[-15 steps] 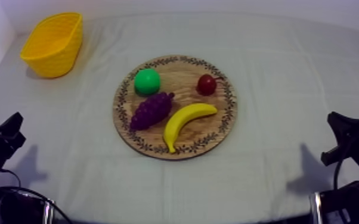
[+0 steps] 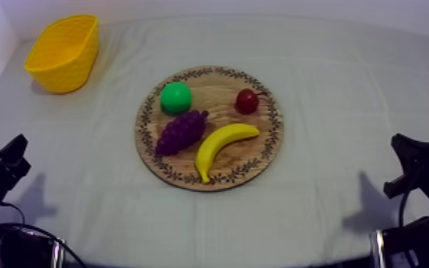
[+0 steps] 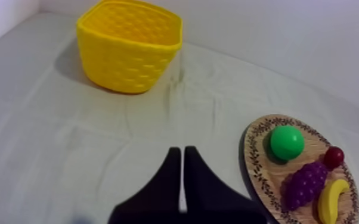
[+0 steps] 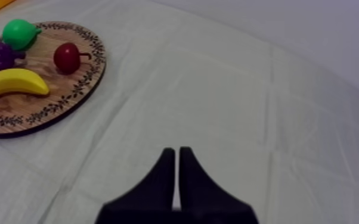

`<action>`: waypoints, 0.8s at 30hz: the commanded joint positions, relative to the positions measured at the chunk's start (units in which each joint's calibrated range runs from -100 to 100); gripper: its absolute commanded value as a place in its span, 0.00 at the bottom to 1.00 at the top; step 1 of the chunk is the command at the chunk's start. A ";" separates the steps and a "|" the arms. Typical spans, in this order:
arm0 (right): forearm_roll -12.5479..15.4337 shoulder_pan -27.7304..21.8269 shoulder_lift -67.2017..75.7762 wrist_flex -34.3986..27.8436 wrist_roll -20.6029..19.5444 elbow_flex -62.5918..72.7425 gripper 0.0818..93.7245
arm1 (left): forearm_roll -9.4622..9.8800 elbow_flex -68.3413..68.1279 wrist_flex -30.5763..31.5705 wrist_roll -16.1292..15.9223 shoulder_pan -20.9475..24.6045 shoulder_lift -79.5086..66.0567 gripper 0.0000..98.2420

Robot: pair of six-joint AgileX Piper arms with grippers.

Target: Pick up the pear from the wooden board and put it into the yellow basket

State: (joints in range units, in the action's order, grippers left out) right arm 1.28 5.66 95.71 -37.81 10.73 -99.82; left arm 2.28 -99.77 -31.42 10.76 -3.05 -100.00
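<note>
Resting low at each side, left gripper and right gripper both have fingers pressed together, holding nothing. Pear sits on the board, ahead and right of the left fingers; basket ahead of them. Left arm looks best placed: open wide, come down over the pear, steer clear of the grapes beside it.
</note>
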 commanded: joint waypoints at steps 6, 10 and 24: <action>0.01 0.01 0.04 -0.02 -0.02 0.05 0.00 | -0.01 -0.01 -0.24 -0.39 -0.03 0.00 0.00; 0.01 0.01 0.04 -0.02 -0.01 0.05 0.00 | -0.24 0.32 -1.87 -1.87 -0.70 0.00 0.00; 0.01 0.01 0.04 -0.02 0.00 0.05 0.00 | -7.25 1.73 3.38 -8.18 -9.39 3.48 0.00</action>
State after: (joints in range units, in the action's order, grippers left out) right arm 1.28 5.66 95.71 -37.81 10.73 -99.82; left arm -3.72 -98.62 -28.22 3.99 -11.95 -97.76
